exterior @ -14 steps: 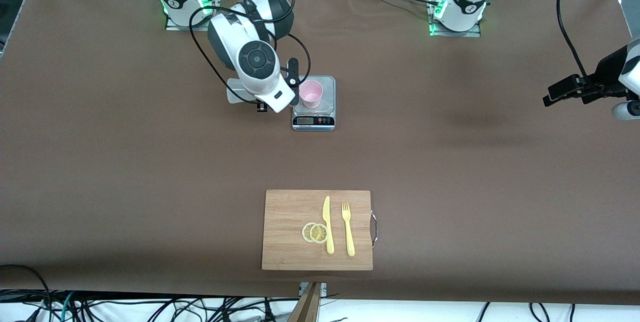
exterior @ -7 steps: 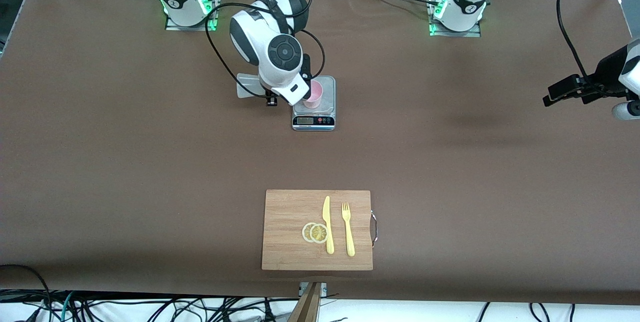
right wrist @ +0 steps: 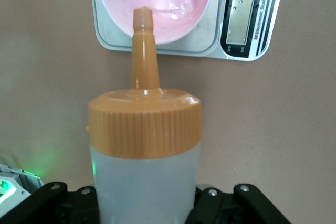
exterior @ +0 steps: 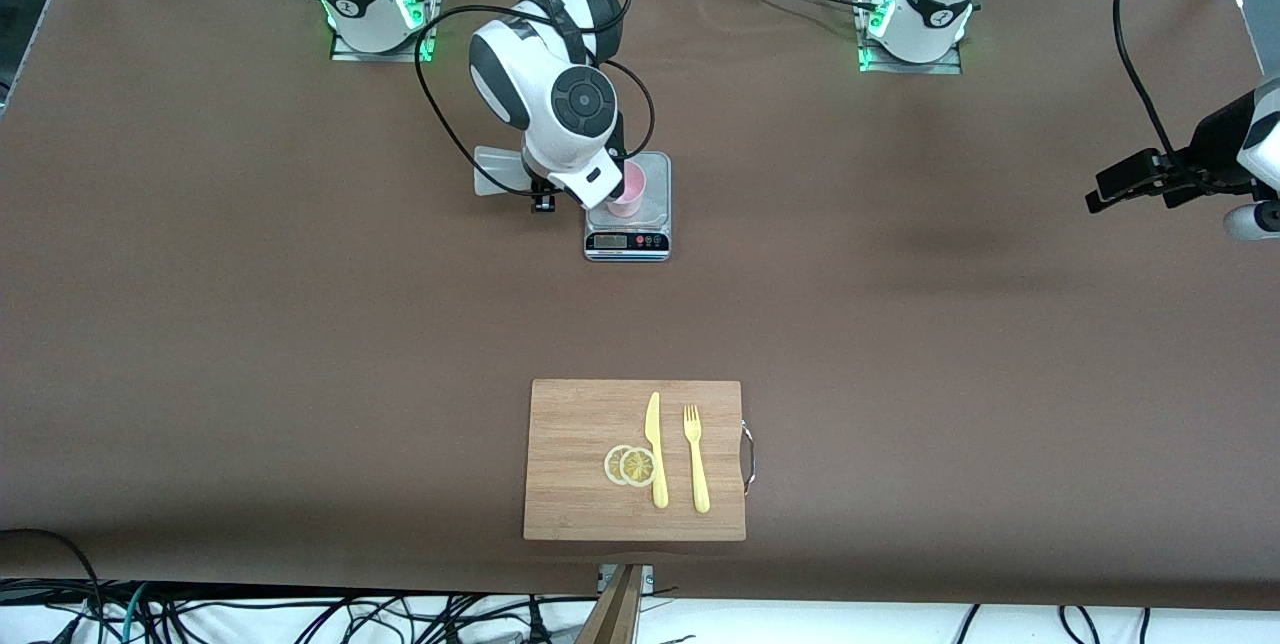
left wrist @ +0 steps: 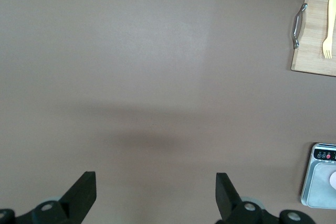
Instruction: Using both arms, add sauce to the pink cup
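Brown covering spans the whole worktop (exterior: 250, 324). A scale (exterior: 627, 239) sits toward the arms' bases, with the pink cup (exterior: 632, 192) standing on its platform. Well nearer the front camera lies a wooden cutting board (exterior: 580, 464) carrying two lemon slices (exterior: 630, 465), a yellow knife (exterior: 655, 449) and a yellow fork (exterior: 696, 459).

Right arm: reaches from its base to the scale, its wrist housing covering part of the cup in the front view. The right tool (right wrist: 144, 203) and its load are partly hidden there. The right wrist view supplies what is missing: the tool is clenched on the sauce (right wrist: 144, 145), gripping the whitish body below the orange cap. The nozzle tip overlaps the cup's rim in that view, pointing into the pink interior. Contact between tip and cup cannot be determined. That view also shows the scale's display panel beside the cup.

Left arm: waiting. The left tool (exterior: 1135, 179) hangs over bare worktop at the left arm's end of the table, well apart from the scale. In the left wrist view its fingers (left wrist: 81, 192) stand wide apart, released and holding nothing. That view catches the board's metal handle (left wrist: 298, 24), the fork and a corner of the scale at its edge; the sauce does not appear in it.
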`<state>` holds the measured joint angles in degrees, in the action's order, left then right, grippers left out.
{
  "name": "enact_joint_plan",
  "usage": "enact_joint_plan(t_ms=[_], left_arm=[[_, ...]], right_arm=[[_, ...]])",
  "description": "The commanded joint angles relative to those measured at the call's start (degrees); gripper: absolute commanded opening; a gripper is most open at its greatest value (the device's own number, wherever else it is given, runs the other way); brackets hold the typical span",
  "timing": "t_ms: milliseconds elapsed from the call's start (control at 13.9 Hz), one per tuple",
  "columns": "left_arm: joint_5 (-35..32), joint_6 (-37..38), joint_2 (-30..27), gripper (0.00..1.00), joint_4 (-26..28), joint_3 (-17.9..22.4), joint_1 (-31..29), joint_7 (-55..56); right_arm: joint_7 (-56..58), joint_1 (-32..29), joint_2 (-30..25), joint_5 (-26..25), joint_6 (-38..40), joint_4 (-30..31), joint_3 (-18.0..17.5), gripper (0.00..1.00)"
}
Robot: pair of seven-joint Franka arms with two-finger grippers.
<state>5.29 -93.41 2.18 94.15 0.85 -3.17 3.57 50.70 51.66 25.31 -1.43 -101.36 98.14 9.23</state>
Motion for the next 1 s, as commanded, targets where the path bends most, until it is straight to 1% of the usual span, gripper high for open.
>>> enact_joint_plan(t_ms=[0,646,933], left_arm=[[1.8,1.2,0.4,1.00,-1.2,0.1,-0.3,0.0],[1.8,1.2,0.5,1.00,-1.3,0.1,-0.3,0.0],[1.8,1.1,0.4,1.00,-1.3,0.1,-0.3,0.0]], right_arm=[[-1.7,1.2,0.2,-1.6,1.5,-0.8,0.4,0.00],[-1.4,1.3,0.2,-1.6,1.3,-0.8,0.3,0.00],[1.1,1.1,-0.5,-0.9,-0.9,-0.8,0.4,0.00]])
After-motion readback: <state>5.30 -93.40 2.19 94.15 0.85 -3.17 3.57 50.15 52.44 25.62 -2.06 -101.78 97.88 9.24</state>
